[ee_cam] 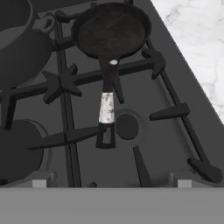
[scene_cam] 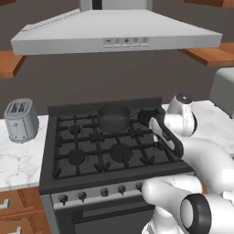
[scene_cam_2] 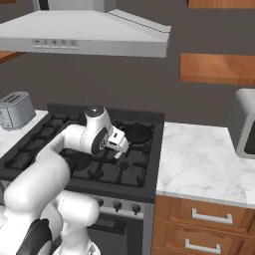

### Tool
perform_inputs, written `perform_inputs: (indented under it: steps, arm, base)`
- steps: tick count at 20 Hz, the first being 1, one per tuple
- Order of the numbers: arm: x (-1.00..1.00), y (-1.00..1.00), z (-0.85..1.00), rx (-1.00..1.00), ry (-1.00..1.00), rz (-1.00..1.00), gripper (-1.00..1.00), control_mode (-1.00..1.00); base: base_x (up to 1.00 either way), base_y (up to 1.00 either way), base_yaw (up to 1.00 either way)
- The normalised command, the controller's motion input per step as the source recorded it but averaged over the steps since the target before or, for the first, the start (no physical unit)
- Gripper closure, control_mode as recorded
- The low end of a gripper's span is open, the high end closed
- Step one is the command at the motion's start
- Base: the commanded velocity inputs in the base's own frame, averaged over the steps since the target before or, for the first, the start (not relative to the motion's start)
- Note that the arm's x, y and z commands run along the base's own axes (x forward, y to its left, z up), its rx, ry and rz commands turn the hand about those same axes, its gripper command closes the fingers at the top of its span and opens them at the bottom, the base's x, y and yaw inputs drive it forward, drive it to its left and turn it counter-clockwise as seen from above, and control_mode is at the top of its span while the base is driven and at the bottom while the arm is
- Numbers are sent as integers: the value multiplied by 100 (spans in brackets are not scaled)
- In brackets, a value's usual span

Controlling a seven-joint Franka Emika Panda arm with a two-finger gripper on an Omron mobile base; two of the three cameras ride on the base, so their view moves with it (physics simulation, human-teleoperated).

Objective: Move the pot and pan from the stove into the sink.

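Chrome toaster [scene_cam: 20, 120] stands on the marble counter [scene_cam: 18, 160] at nine o'clock of the stove [scene_cam: 112, 141]. Dark grey, the pot [scene_cam: 114, 117] sits on the rear centre burner, at twelve o'clock of the cooktop. At two o'clock rests the pan [ee_cam: 111, 30] on the rear right grate, its long handle [ee_cam: 106, 103] pointing toward the front knobs. Over the right burners hangs the gripper [scene_cam_2: 121, 148], jaws spread wide apart, grasping nothing, clear of the pan.
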Motion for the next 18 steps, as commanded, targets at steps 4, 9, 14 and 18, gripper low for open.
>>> perform_inputs:
  steps: [4, 9, 14, 18]
  arm:
    - [17, 0, -32, 0, 0, 0, -100, -100]
    - [16, 0, -33, 0, 0, 0, -100, -100]
    - [17, 0, -32, 0, 0, 0, -100, -100]
    - [15, 0, -31, 0, 0, 0, -100, -100]
  base:
    - [0, 0, 0]
    - [0, 0, 0]
    - [0, 0, 0]
    - [0, 0, 0]
